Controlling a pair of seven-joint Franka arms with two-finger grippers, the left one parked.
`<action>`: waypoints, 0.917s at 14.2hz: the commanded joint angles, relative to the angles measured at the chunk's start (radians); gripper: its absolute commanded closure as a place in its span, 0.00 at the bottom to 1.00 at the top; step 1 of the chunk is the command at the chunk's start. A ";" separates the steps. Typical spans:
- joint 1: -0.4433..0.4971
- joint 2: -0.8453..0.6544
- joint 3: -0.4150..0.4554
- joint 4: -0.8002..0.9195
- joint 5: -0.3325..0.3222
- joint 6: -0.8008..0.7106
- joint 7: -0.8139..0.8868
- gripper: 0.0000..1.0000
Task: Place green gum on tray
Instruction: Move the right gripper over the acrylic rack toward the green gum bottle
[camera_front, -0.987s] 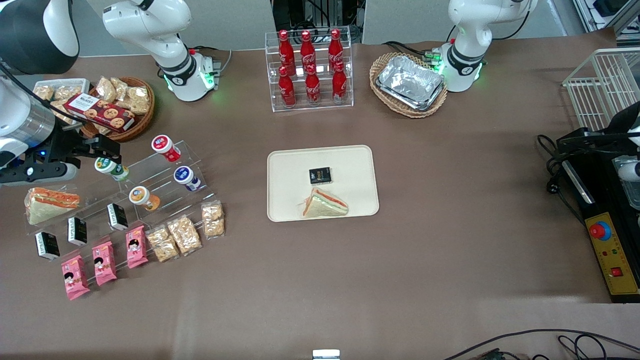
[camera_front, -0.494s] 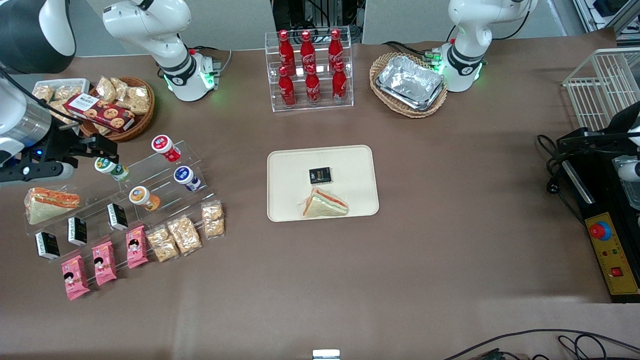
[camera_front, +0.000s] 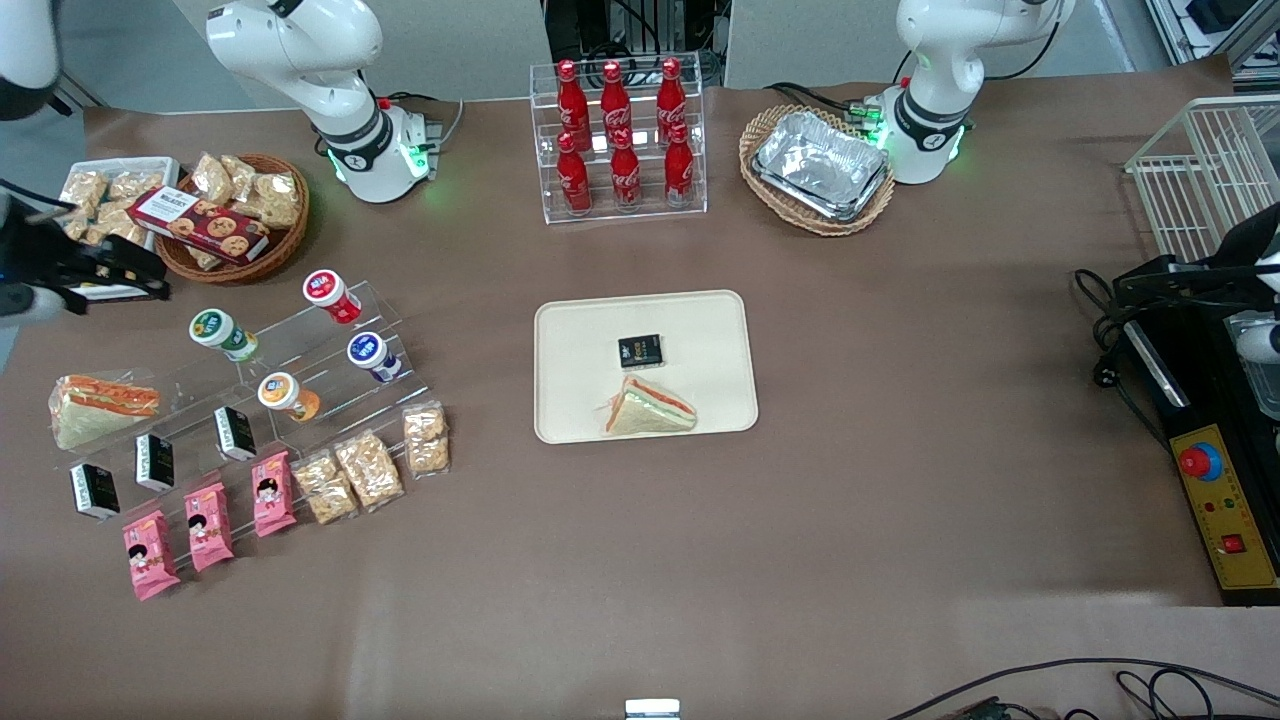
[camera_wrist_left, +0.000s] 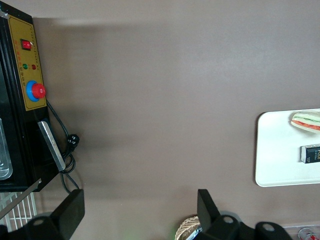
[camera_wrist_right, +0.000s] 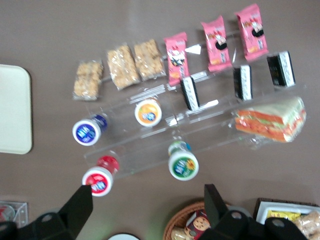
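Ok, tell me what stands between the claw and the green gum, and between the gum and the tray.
Nothing visible stands between the claw and the green gum. The claw is open, up by the cookie basket, apart from the green gum on the clear rack. The blue gum and part of the rack lie between the green gum and the tray, which already holds a sandwich.

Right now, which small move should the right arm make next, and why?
Probably shift the gripper over the green gum and lower it. The gripper hangs beside the snack basket, its jaws open and empty, apart from the gum, which rests on the clear rack, not yet on the tray.
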 joint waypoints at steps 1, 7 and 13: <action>-0.016 -0.219 -0.052 -0.258 -0.012 0.107 -0.071 0.00; -0.018 -0.369 -0.077 -0.425 -0.051 0.172 -0.068 0.00; -0.018 -0.305 -0.077 -0.426 -0.069 0.196 -0.063 0.00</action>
